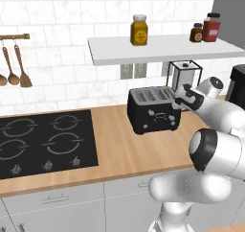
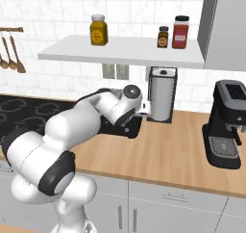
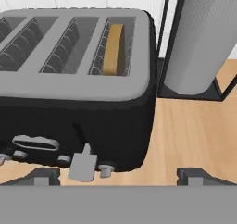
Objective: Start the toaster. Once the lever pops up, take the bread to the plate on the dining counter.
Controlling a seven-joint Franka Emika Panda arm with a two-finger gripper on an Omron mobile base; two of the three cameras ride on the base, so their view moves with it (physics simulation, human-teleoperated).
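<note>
The black toaster stands on the wood counter right of the hob, partly hidden by my arm in the right base view. In the hand view I look down on the toaster. A tan slice of bread sits upright in its rightmost slot, and a grey lever sticks out low on the front face. My gripper hovers at the toaster's right end, open, its fingertips spread wide on both sides of the lever with nothing between them. The plate and dining counter are out of view.
A paper towel holder stands right behind the toaster's right end, close to my hand. A black coffee machine is farther right. The black hob lies to the left. A shelf with jars hangs above.
</note>
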